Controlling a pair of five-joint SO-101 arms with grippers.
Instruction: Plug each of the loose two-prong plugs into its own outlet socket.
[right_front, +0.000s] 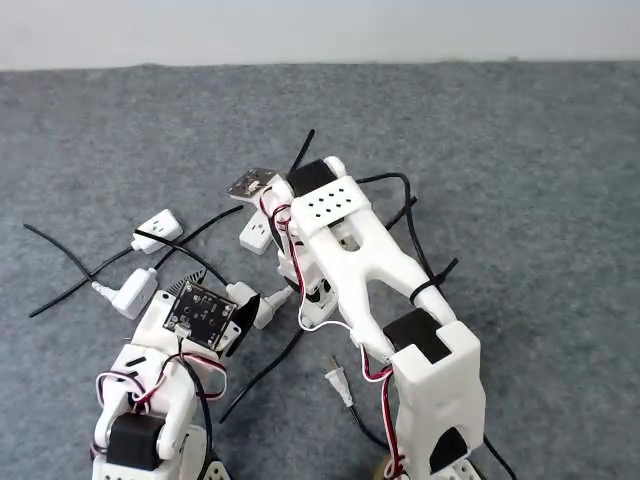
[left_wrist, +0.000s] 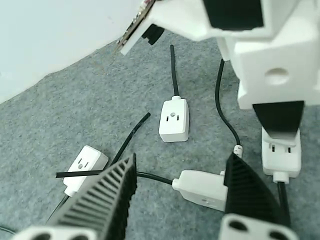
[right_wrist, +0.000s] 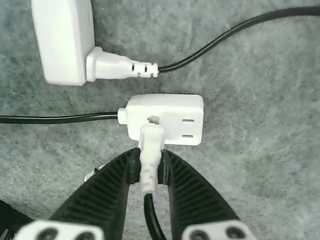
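So the right gripper (right_wrist: 150, 162) has its jaws clamped on a white plug (right_wrist: 150, 145), one jaw on each side of the plug body. The black cord runs back between them. The plug's nose pokes out just past the jaw tips and touches a white outlet (right_wrist: 172, 117) lying right ahead of them. A bit of metal prong shows where the two meet, but I honestly can't tell if it's seated. The pair of slots beside the plug on that outlet is bare. Farther out past the jaws there's a second outlet (right_wrist: 62, 40) with a corded plug (right_wrist: 112, 67) pushed into its end, and the cord trails off over the grey carpet (right_wrist: 260, 75).

The left gripper (left_wrist: 183, 160) is spread wide with nothing in it. Low between its jaws lies an outlet block (left_wrist: 200, 187), and as far as I can see neither jaw touches it. Straight ahead of the jaws and well apart from them is a face-up outlet (left_wrist: 174, 120). Outside one jaw sits a side outlet (left_wrist: 84, 164) with a black cord lying across it. Outside the other jaw, the right arm's black finger hangs over its white outlet.

In the high view, a loose plug (right_front: 338, 380) lies on the carpet beside the right arm, well apart from both sets of jaws.
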